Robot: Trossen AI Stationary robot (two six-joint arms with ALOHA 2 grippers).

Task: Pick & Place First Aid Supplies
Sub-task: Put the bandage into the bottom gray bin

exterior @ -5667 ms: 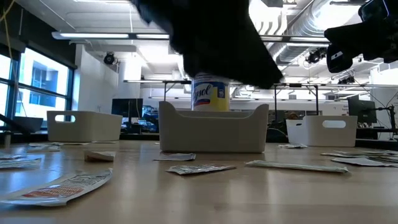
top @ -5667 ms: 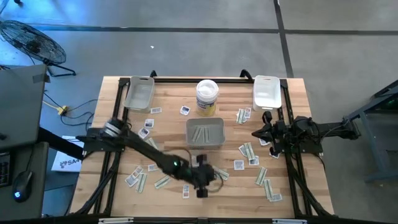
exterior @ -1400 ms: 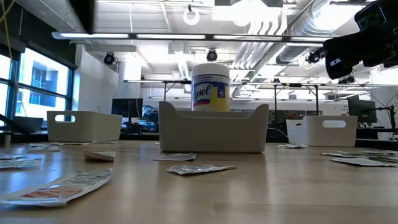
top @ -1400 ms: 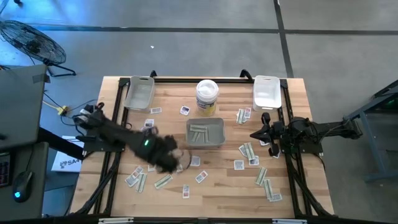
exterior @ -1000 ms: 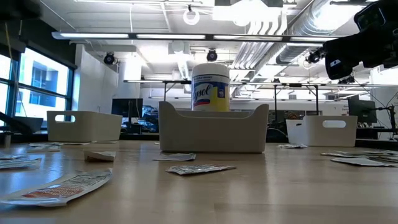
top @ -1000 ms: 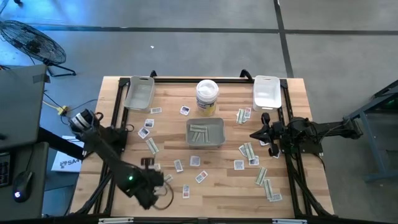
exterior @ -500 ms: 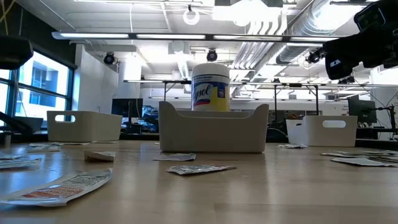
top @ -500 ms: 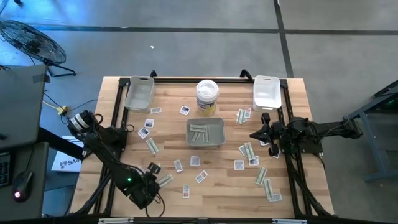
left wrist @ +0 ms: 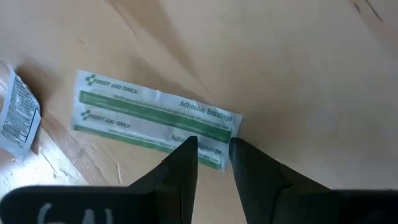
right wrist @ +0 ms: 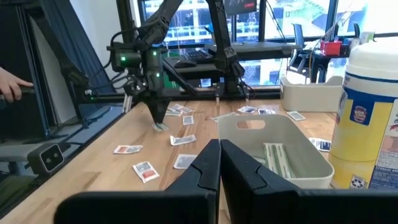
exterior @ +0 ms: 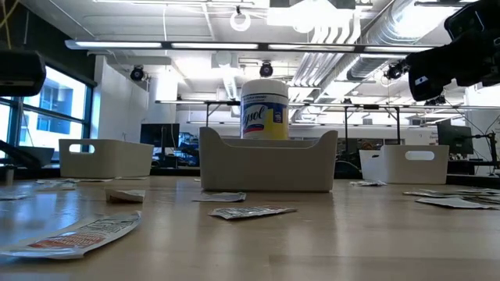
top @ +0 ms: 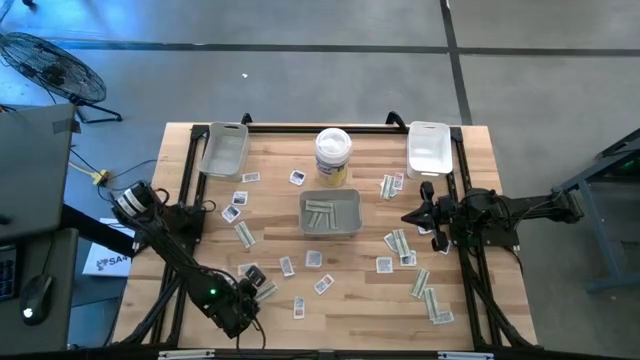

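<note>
Small white square packets and long pale strips lie scattered flat on the wooden table (top: 340,300). A few strips (top: 322,213) lie in the grey centre tray (top: 303,215). My left gripper (top: 256,286) is near the table's near-left part and points down, narrowly open. In the left wrist view it (left wrist: 213,149) stands over one end of a green-striped adhesive bandage strip (left wrist: 149,115). That strip (top: 266,290) lies flat, and I cannot tell whether the fingertips touch it. My right gripper (right wrist: 219,155) is shut and waits at the right side (top: 410,215).
A white tub with a yellow label (top: 333,155) stands behind the centre tray. A grey tray (top: 224,150) sits at the far-left corner and a white tray (top: 428,148) at the far-right. Many packets (top: 410,255) lie right of centre. A small white packet (left wrist: 15,115) lies beside the strip.
My left arm has come down near the table's near-left part. Its gripper has shifted well toward the left, over the green-striped strip. The right arm has kept still.
</note>
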